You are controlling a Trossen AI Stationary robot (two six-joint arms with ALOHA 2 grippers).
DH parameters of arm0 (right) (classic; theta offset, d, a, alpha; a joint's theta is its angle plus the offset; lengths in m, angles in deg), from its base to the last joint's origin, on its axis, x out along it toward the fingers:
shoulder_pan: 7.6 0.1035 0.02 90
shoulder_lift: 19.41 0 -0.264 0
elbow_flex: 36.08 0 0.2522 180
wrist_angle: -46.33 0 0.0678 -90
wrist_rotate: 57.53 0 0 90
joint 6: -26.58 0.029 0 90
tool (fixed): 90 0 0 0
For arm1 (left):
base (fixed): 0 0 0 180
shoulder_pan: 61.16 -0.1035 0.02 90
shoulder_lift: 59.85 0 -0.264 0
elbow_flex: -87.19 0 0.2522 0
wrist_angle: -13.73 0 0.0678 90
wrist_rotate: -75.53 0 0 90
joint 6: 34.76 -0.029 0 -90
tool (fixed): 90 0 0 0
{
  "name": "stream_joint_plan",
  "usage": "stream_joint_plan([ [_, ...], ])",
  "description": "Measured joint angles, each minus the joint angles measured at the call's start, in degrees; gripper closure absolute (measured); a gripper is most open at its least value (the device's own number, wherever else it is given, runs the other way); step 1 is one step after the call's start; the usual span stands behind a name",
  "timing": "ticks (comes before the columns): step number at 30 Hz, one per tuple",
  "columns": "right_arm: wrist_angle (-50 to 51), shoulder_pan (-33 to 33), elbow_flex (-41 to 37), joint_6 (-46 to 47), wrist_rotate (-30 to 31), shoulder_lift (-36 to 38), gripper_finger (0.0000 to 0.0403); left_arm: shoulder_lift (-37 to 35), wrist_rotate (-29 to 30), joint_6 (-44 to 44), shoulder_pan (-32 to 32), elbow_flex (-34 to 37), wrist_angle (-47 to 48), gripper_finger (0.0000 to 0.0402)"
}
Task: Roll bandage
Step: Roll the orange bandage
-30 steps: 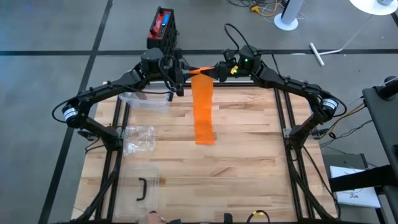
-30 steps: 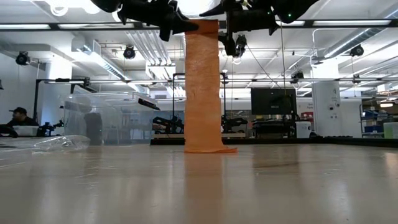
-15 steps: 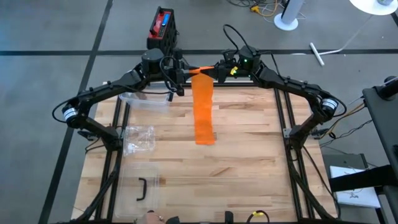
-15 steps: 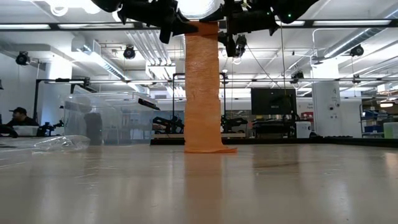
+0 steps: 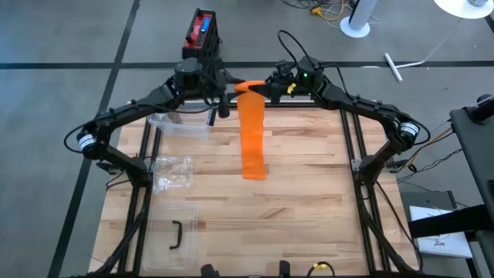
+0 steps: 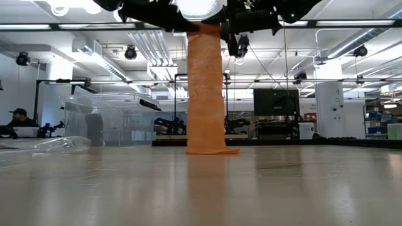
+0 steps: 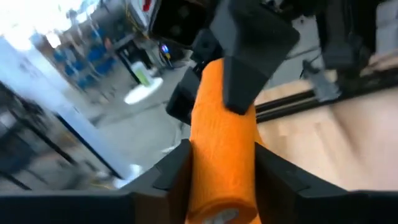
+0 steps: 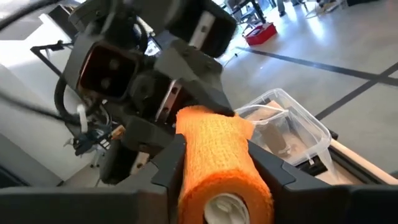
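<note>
Left gripper and right gripper both clamp the orange bandage roll, tail hanging onto the light wooden slatted table. A clear plastic lidded box sits left; a person sits in the lab behind.

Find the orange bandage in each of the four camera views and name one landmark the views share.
High view: orange bandage runs from top centre down the table.
Low view: tall strip at centre, its foot on the table.
Left wrist view: roll, centre.
Right wrist view: roll, lower centre.
Shared landmark: the wooden table.
</note>
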Motion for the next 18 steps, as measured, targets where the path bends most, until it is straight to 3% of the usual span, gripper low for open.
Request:
stream_joint_plan([
  [7, -3.2, 0.5, -0.5, -1.8, 0.1, 0.1, 0.0286, 0.5, -5.1, 9.8, -2.0, -3.1, 3.7, 0.0214],
  [11, -4.3, 1.6, -1.2, -3.7, 3.4, 0.1, 0.0286, 0.5, -8.4, 14.1, -4.0, -3.8, 4.2, 0.019],
  [14, -6.6, 2.0, -1.9, -3.9, 3.5, 0.2, 0.0292, 0.5, -13.8, 18.1, -5.7, -4.1, 3.7, 0.0177],
  [18, -9.0, 2.8, -2.5, -4.7, 4.1, 0.1, 0.0301, 0.5, -15.5, 20.5, -6.6, -4.1, 3.2, 0.017],
])
